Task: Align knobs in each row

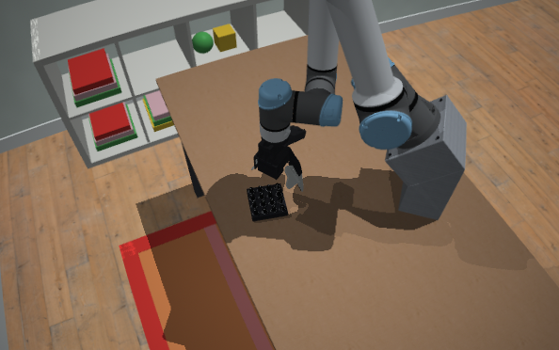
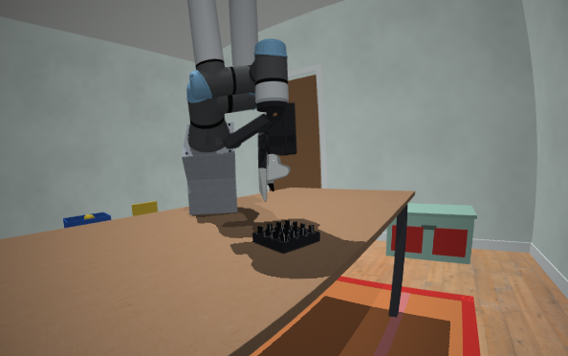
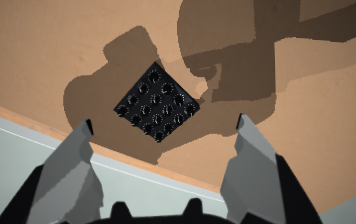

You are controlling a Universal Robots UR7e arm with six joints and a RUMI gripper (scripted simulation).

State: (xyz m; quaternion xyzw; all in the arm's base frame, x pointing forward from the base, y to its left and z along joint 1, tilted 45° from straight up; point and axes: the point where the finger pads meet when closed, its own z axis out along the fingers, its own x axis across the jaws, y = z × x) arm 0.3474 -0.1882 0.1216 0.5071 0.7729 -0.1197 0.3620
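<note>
Diagonally, the knob box point(image 1: 267, 203) point(image 2: 286, 243) point(image 3: 157, 102) points cornerwise between the opened gripper's point(image 1: 279, 175) point(image 2: 269, 191) point(image 3: 165, 122) fingertips in wrist view.

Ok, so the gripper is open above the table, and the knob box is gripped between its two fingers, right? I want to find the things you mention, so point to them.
Not quite: the knob box point(image 1: 267, 202) point(image 2: 286, 238) point(image 3: 156, 102) is not gripped. The exterior view shows it resting on the table point(image 1: 376, 292) point(image 2: 120, 287) point(image 3: 30, 55), below the fingertips. The gripper point(image 1: 279, 176) point(image 2: 268, 193) point(image 3: 166, 117) is indeed open above the table.

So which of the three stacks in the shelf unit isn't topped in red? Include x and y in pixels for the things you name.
The pink-topped stack point(image 1: 157, 104), lower row; both red-topped stacks point(image 1: 91, 71) point(image 1: 111, 120) are further left in the top view.
</note>
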